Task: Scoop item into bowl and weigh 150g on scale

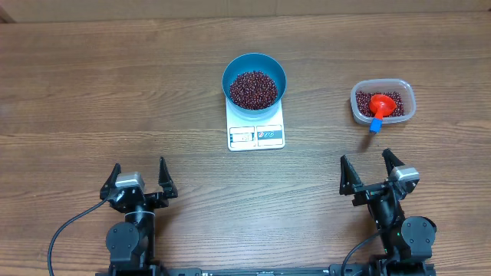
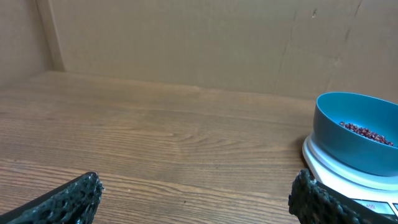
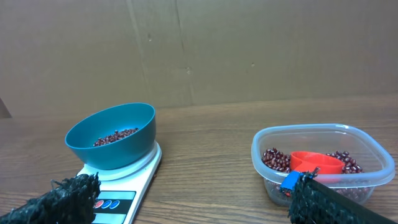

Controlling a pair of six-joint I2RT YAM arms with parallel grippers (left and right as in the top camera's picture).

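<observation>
Left fingers (image 1: 166, 182) and right fingers (image 1: 347, 176) stand wide and empty at the near side of the surface (image 1: 92, 92), apparently to leave the scale (image 1: 257, 136) undisturbed. On it, far centre, sits the bowl (image 1: 227, 80) of beans (image 1: 254, 90). The scoop (image 1: 381, 103) lies in the tub (image 1: 358, 115), far right.

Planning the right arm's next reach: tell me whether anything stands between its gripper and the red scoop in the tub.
Nothing visible does. Only bare table lies between the open right gripper and the clear tub, where the red scoop rests on beans, blue handle end toward the gripper.
</observation>
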